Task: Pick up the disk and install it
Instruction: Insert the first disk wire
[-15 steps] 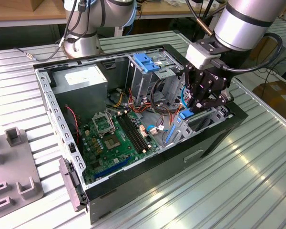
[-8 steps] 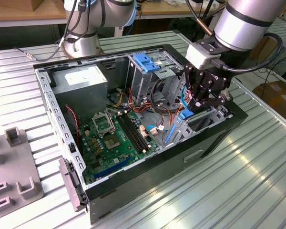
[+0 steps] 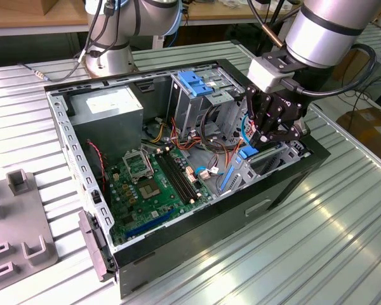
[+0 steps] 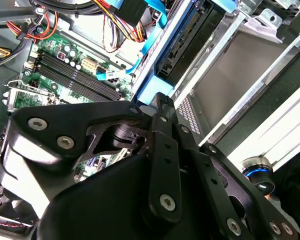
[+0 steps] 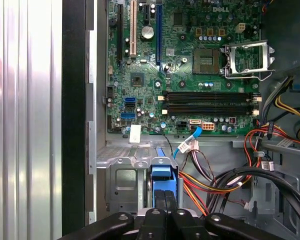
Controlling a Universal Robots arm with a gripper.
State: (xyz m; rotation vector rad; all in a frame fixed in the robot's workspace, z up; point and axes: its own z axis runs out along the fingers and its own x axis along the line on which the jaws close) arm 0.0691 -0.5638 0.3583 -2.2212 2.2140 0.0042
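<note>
one disk (image 5: 162,172), one case (image 3: 178,236), one motherboard (image 3: 153,185)

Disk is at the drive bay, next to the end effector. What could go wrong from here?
The end effector is shut and empty at the disk's narrow blue end, so the disk may tilt and jam against the metal bay wall. The bundle of cables lies close beside the bay and could get snagged or pinched. The thin blue cable hangs just beyond the disk and might be pushed.
</note>
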